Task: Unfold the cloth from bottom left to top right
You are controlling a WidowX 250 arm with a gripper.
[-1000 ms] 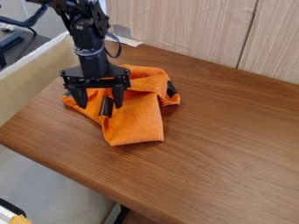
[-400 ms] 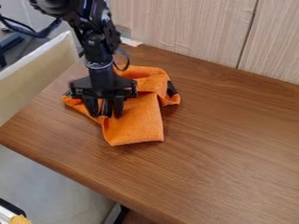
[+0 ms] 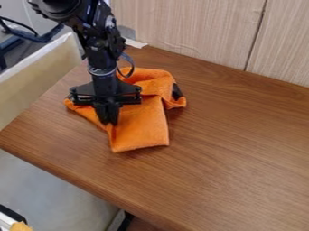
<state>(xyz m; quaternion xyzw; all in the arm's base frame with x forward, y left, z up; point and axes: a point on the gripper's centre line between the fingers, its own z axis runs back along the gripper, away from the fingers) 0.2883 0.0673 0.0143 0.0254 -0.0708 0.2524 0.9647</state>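
"Where's the cloth (image 3: pixel 142 128)?"
"Crumpled on the table (image 3: pixel 235 153), partly folded over itself, near the wall (image 3: pixel 187 27)."
"And the gripper (image 3: pixel 110 122)?"
"Pointing down at the cloth's left part, fingers closed, pinching a bit of it."

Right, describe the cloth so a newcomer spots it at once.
Find the brown wooden table in front of the pale panelled wall. Towards its left side, beneath the black gripper, lies a crumpled cloth. It is bright orange, with a black patch at its right edge.
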